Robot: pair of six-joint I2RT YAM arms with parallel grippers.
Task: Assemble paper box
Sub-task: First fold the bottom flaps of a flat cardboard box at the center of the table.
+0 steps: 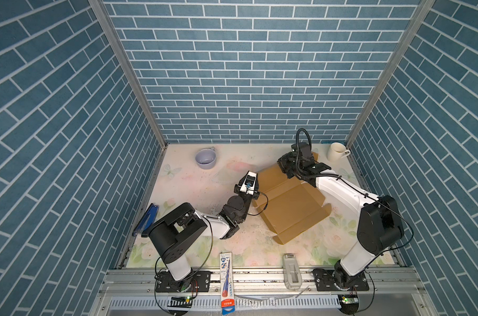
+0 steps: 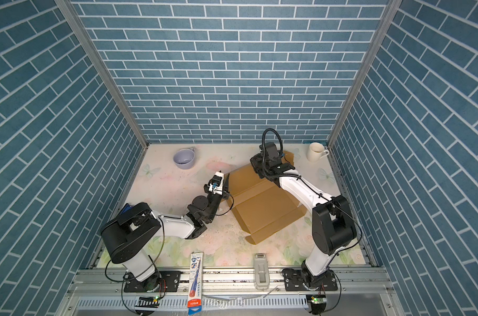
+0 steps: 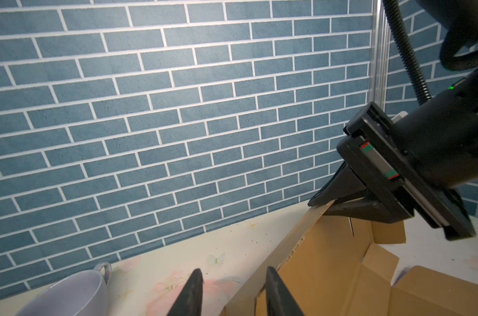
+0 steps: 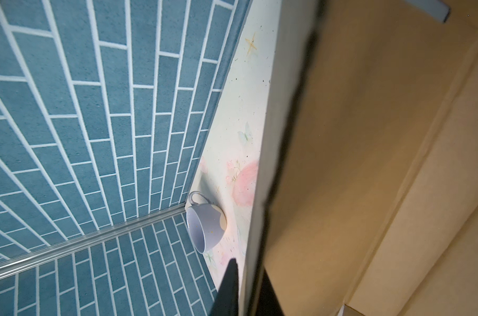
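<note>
Paper box of brown cardboard lies partly folded right of centre; right gripper pinches its raised far flap; left gripper, jaws apart, sits at its left edge.

Floral table: paper box, cup, mug

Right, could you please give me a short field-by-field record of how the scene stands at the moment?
paper box: brown cardboard sheet, mostly flat on the table, far panel raised
right claw: shut on the raised panel's edge
left claw: open, at the box's edge
others: lavender cup and white mug, at the back
</note>
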